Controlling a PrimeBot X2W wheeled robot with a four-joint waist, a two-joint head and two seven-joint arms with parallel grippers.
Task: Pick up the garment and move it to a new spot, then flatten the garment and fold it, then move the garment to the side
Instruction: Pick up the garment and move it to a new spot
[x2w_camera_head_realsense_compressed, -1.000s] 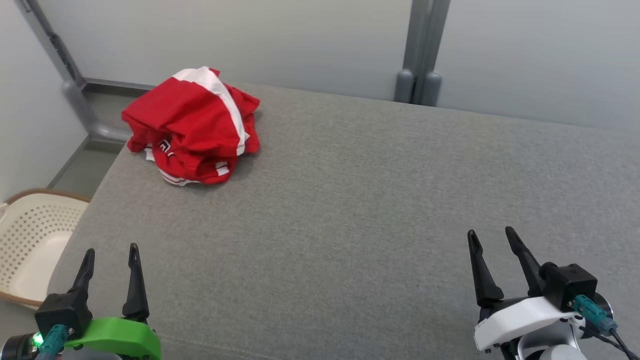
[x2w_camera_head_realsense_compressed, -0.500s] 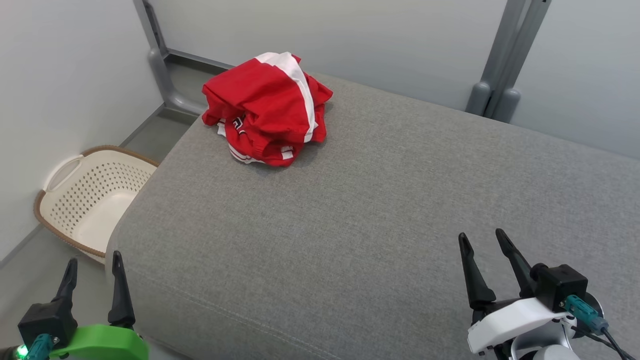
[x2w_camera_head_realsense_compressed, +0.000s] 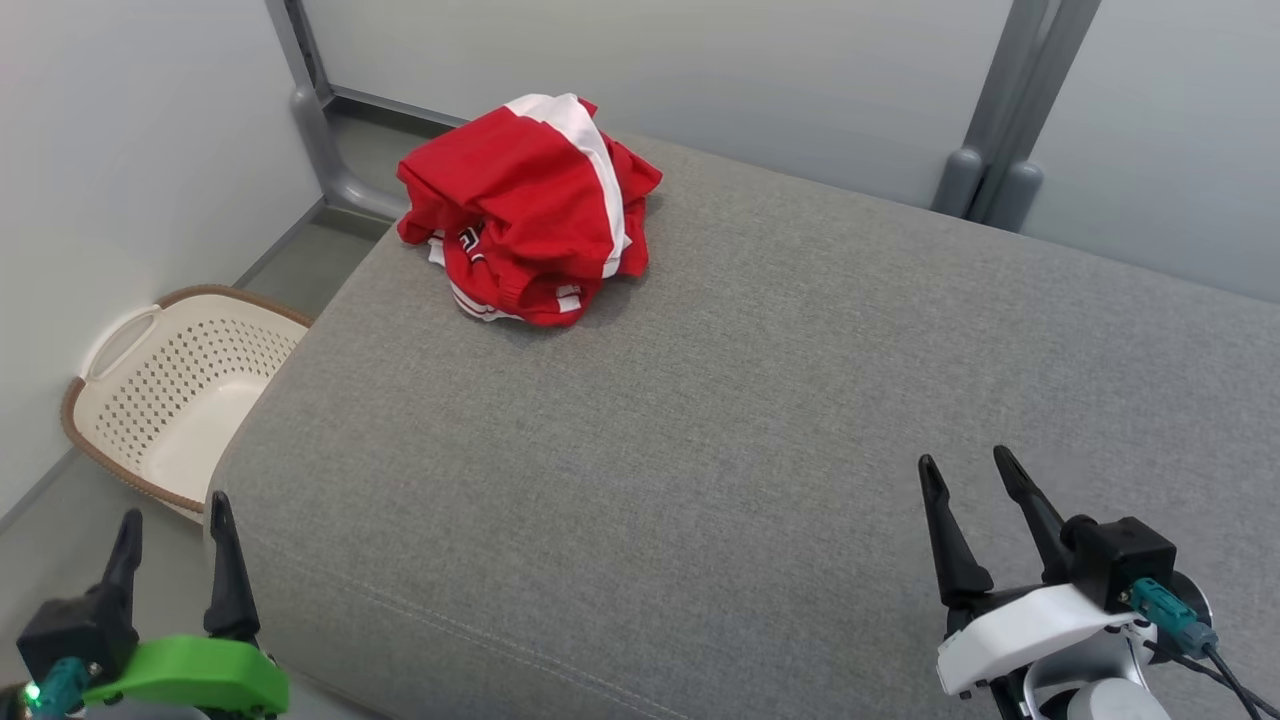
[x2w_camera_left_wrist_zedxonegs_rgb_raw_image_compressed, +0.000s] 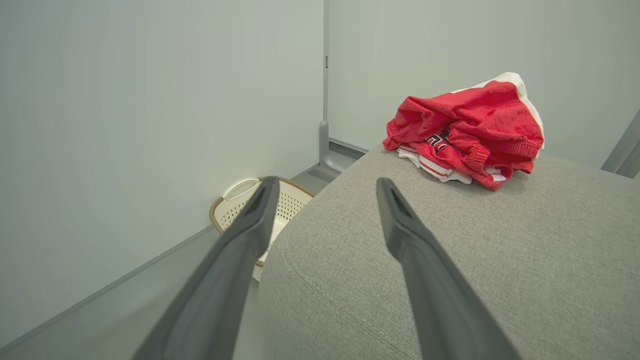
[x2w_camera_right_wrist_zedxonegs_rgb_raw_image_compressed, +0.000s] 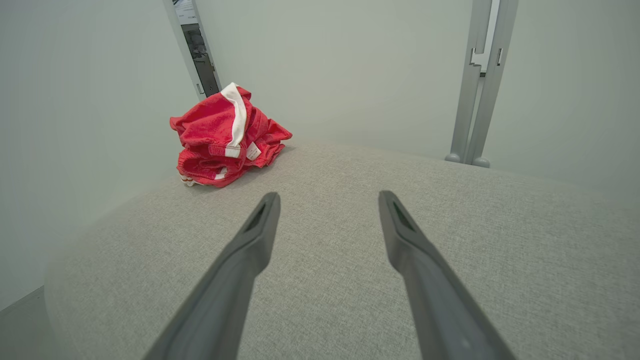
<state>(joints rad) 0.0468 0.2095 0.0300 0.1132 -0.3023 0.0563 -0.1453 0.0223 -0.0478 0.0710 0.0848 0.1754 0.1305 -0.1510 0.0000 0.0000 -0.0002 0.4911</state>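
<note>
Nearest the camera, the left jaws are standing fully apart and holding nothing, their two dark fingers (x2w_camera_head_realsense_compressed: 228, 575) hanging off the near left corner of the grey padded bench (x2w_camera_head_realsense_compressed: 700, 400), over the floor. The right jaws are likewise gaping wide and carrying nothing, with their fingers (x2w_camera_head_realsense_compressed: 945, 545) hovering over the bench's near right part.

Just left of the bench, on the floor, a cream perforated laundry basket (x2w_camera_head_realsense_compressed: 150, 395) is sitting beside the wall. At the far left corner, well apart from both jaws, the red sports garment (x2w_camera_head_realsense_compressed: 520, 210) with its white stripe is lying in a crumpled heap, its left side reaching the bench's edge.

Risks, as I am judging them:
- The heap is sitting so near the edge that a push instead of a clean pinch may be sending it over, down to the floor or toward the basket.
- The left jaws are starting above the cushion's top, but a reach that dips may be catching the padded corner or clipping the basket.
- The cloth is lying bunched in layers; a shallow pinch may be taking one fold only, leaving the rest dragging and twisting.
- The reach is long, so a grasp may be landing off the mark.

Count: two sets of jaws, four fingers, one bench, one basket, one garment, and three grey uprights (x2w_camera_head_realsense_compressed: 1000, 150) against the wall.
</note>
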